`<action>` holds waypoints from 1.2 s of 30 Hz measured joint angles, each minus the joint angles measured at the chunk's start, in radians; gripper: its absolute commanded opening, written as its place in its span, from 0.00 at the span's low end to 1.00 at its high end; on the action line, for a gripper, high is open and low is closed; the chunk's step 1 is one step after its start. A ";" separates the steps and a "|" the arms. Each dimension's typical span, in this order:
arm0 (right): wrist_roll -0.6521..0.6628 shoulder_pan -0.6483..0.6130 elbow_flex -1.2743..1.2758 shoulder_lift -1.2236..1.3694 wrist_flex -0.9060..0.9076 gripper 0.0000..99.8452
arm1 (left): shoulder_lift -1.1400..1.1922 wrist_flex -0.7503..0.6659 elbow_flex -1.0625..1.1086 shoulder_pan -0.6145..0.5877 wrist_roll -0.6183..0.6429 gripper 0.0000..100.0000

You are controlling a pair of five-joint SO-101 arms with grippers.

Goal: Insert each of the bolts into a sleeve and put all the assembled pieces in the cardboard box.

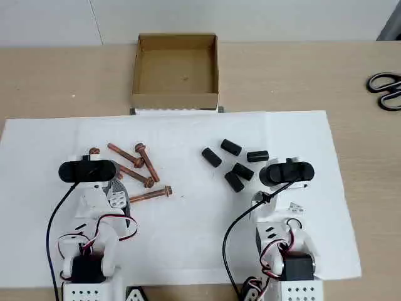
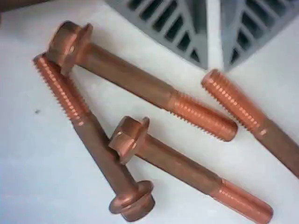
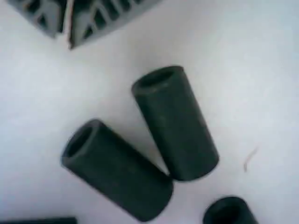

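Left jaws together over bolts (image 1: pixel 146 162), right jaws together over sleeves (image 1: pixel 243 170); scissors (image 1: pixel 383 89) lie well apart.

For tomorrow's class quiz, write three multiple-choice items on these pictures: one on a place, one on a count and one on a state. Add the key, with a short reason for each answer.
1. Where is the cardboard box?
A. just beyond the far edge of the white paper
B. in the middle of the paper
C. at the paper's near edge

2. How many black sleeves does the high view show?
A. three
B. five
C. eight

3. What state are the bolts in?
A. all pushed into sleeves
B. loose, none in a sleeve
C. lying in the box

Key: 1 A, because the box sits past the sheet's far edge. 2 B, because five can be counted. 3 B, because the bolts lie bare, grouped apart from the sleeves, and the box is empty.
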 measured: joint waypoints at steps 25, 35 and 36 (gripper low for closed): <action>0.000 0.000 0.000 0.000 0.000 0.00 | 0.000 0.000 0.000 0.000 0.000 0.01; 0.000 0.000 0.000 0.000 0.000 0.00 | 0.000 -0.006 0.003 0.000 0.000 0.01; 0.000 0.000 0.000 0.000 0.000 0.00 | 0.000 -0.014 0.003 0.000 0.000 0.01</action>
